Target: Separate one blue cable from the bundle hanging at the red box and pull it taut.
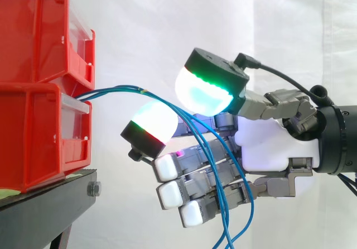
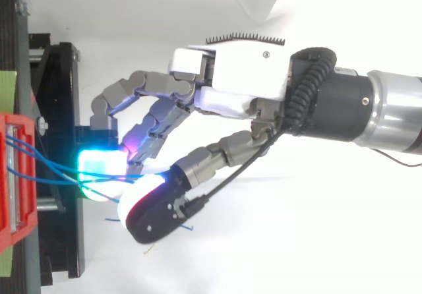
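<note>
Several thin blue cables (image 1: 117,90) come out between the two stacked red bins (image 1: 33,137) at the left. They arc slackly to the right and hang down past the bottom edge. My hand (image 1: 268,143) reaches in from the right, level with the lower bin. Its fingers are half curled. One large fingertip glowing cyan-green (image 1: 203,92) sits above the strands, and one glowing white and red (image 1: 150,120) sits below them, with a small gap between. The cables run through that gap and down across the other fingers. From above, the cables (image 2: 46,165) lead from the bin (image 2: 13,175) to the hand (image 2: 244,76).
The bins stand on a black stand (image 1: 50,196) with a bolt at its front edge. A white curtain hangs behind. Open room lies to the right of the stand, below and around the arm.
</note>
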Robot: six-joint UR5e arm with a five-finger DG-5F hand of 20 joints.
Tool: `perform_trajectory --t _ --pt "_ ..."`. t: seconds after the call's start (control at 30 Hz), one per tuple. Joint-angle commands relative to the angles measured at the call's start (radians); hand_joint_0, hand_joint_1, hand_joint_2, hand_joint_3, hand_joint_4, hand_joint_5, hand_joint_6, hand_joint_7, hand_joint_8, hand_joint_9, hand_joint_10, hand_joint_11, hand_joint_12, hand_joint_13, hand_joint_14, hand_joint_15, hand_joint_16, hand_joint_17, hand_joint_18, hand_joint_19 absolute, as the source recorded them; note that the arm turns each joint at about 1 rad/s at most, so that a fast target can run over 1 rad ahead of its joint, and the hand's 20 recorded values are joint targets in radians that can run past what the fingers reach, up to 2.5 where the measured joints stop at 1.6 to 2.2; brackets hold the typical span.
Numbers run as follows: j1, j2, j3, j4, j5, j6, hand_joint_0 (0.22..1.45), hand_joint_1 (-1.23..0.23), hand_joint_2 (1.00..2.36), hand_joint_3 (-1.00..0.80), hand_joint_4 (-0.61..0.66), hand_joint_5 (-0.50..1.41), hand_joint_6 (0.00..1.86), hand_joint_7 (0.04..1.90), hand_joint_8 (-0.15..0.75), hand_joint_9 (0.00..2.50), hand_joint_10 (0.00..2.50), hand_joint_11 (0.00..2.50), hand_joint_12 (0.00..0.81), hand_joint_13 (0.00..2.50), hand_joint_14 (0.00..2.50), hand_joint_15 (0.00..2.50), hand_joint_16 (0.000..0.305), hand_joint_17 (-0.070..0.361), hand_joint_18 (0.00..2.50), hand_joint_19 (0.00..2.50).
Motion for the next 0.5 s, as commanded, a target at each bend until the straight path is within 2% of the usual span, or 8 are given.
perform_trajectory --t 0.0,0.07,0.23,0.3,0.47 --pt "0.0 -0.001 0.0 0.0 0.001 0.0 0.54 -0.69 1.0 -0.5 0.15 -0.13 0.8 1.13 0.271 0.92 0.02 0.58 0.335 0.92 0.02 0.41 0.043 0.096 0.8 0.52" --pt "0.0 0.001 0.0 0.0 0.003 0.0 0.59 -0.66 1.0 -0.5 0.11 -0.14 0.81 1.17 0.266 0.92 0.02 0.59 0.327 0.92 0.02 0.41 0.041 0.092 0.79 0.53" --pt "0.002 -0.001 0.0 0.0 0.004 0.0 0.63 -0.81 1.02 -0.33 0.0 -0.17 0.87 1.18 0.269 0.89 0.02 0.6 0.333 0.92 0.02 0.42 0.041 0.093 0.8 0.52" --pt "0.003 -0.001 0.0 0.0 0.004 0.002 0.66 -0.86 1.02 -0.32 -0.05 -0.18 0.88 1.19 0.265 0.88 0.02 0.59 0.336 0.92 0.02 0.41 0.041 0.093 0.8 0.5" --pt "0.003 0.001 0.0 0.0 0.004 0.002 0.73 -0.93 1.01 -0.41 -0.05 -0.19 0.89 1.18 0.247 0.86 0.02 0.58 0.329 0.9 0.02 0.39 0.041 0.093 0.81 0.46"
